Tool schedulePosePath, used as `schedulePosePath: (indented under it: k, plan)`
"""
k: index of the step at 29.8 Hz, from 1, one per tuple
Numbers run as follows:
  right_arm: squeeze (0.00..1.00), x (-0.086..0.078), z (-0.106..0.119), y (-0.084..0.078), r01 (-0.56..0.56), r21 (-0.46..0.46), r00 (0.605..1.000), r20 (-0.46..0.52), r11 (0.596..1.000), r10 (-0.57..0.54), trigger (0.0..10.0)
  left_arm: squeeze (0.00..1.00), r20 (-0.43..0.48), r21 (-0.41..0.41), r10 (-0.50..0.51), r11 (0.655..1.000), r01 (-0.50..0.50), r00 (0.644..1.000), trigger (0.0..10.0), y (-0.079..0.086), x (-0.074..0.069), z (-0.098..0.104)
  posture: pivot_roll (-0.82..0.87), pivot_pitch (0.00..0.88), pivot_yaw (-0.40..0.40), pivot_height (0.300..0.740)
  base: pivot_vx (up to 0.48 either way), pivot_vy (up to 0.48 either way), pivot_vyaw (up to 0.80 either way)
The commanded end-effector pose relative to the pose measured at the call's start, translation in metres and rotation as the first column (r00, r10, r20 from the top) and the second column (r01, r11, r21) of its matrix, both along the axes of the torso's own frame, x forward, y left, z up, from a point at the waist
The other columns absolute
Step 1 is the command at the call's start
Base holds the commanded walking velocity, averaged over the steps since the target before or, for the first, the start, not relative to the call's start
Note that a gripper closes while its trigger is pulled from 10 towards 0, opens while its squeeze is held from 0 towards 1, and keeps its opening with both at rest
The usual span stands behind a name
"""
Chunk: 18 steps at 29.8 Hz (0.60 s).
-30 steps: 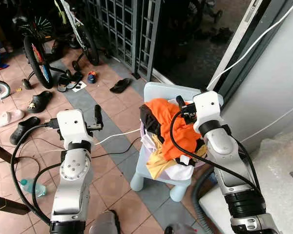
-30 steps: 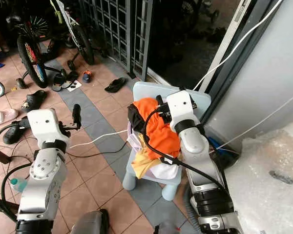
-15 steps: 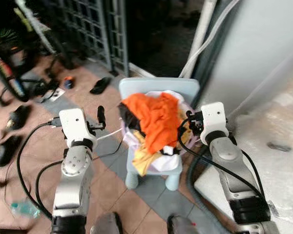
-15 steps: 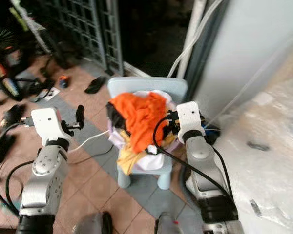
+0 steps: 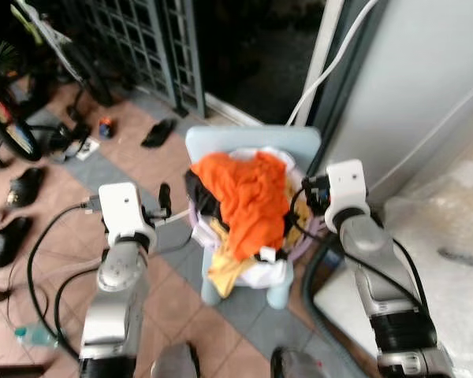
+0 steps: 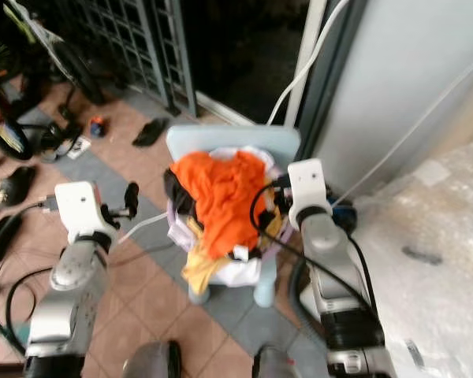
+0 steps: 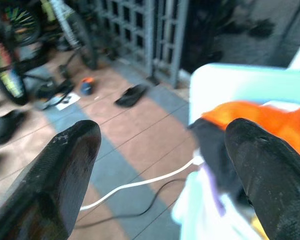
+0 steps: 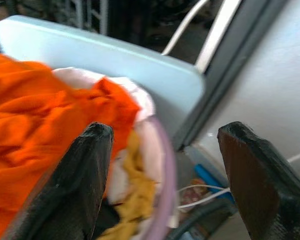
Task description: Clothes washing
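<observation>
I have both arms raised either side of a laundry pile. Left gripper has its fingers spread wide, empty, hovering beside the chair's left edge, just short of the clothes. Right gripper is also spread and empty, aimed along the basin rim on the pile's right side, with nothing between the fingers. The clothes, an orange shirt on top with yellow and white pieces under it, are heaped in a pale purple basin on the light blue chair, dead centre between my arms. The right gripper looks nearer, nearly at the rim; the left stands a bit apart. The pile lies inward from each gripper, so I judge the next move is closing both in on the basin sides, or picking the shirt with the right. Beyond: white cable on the tiles, sandals, grille, bikes. To my right, a plastic-wrapped washer.
</observation>
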State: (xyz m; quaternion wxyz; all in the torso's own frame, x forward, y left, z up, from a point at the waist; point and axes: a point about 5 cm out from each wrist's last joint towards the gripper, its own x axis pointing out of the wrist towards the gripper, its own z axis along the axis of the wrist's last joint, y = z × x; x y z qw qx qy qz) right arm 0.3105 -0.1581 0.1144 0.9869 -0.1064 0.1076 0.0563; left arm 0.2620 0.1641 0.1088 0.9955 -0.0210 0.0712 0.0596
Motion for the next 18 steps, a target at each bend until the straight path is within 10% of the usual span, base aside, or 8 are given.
schedulePosePath:
  k: [1,18]
  plan:
    - [0.00,-0.005,-0.022,0.006,-0.060,0.028,0.985,-0.159,0.998,0.064,10.0,0.00,-0.048,0.033,0.008,0.999,-0.006,0.999,10.0,0.008,-0.011,-0.005,0.02,0.139,0.057,0.740,0.000,0.000,0.00]
    - [0.00,0.020,-0.018,0.053,-0.238,0.035,0.949,-0.203,0.971,0.240,10.0,0.00,-0.159,0.034,-0.021,0.999,0.026,0.987,10.0,-0.002,-0.053,-0.009,0.07,0.278,0.025,0.740,0.000,0.000,0.00]
